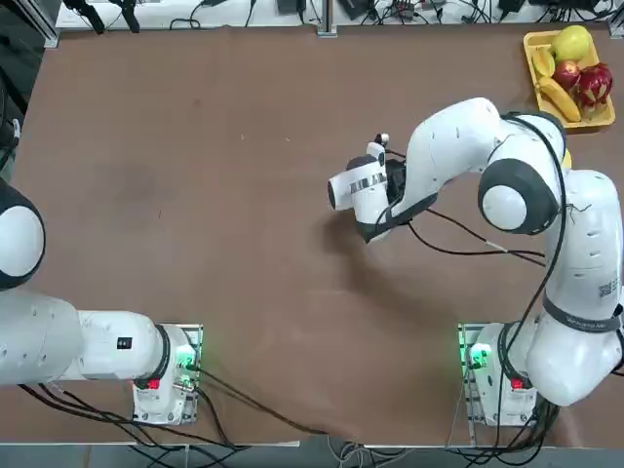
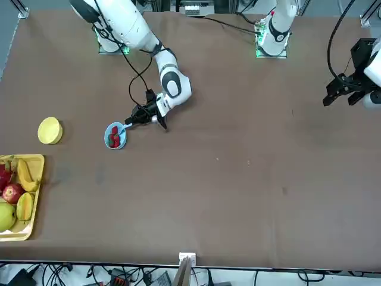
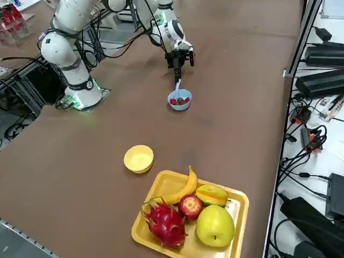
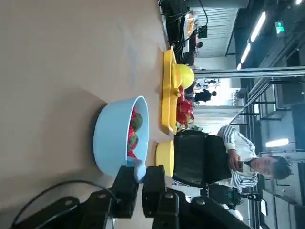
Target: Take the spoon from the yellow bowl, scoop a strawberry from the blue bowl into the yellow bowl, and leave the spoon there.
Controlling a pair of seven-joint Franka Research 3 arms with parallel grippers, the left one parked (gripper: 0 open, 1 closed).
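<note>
In the right wrist view we see the right gripper [image 4: 142, 179] closed on the spoon [image 4: 138, 170], its two black fingers pinching the pale handle between them. The spoon reaches from the grip into the blue bowl [image 4: 113, 136], across its rim. We find the blue bowl upright on the brown bench [image 1: 234, 195], just beside the gripper, with red strawberries [image 4: 133, 138] inside it; some show green leaves. The front view shows the spoon slanting over the rim on the side toward the robot, the strawberries lying beside it.

We observe the yellow bowl [image 3: 138, 159] upright on the bench, well apart from the blue bowl and near the rectangular yellow tray [image 3: 242, 206]. No contents show in it. On the tray we note a banana [image 3: 184, 189], a red apple [image 3: 191, 207], a dragon fruit [image 3: 167, 224], a yellow-green fruit [image 3: 215, 226] and a cut yellow fruit [image 3: 212, 194]. The right arm [image 1: 468, 136] extends from its base over the bench toward the blue bowl. Beyond the bench, the right wrist view includes a person [image 4: 243, 160] in a striped top, beside a black chair [image 4: 195, 160].
</note>
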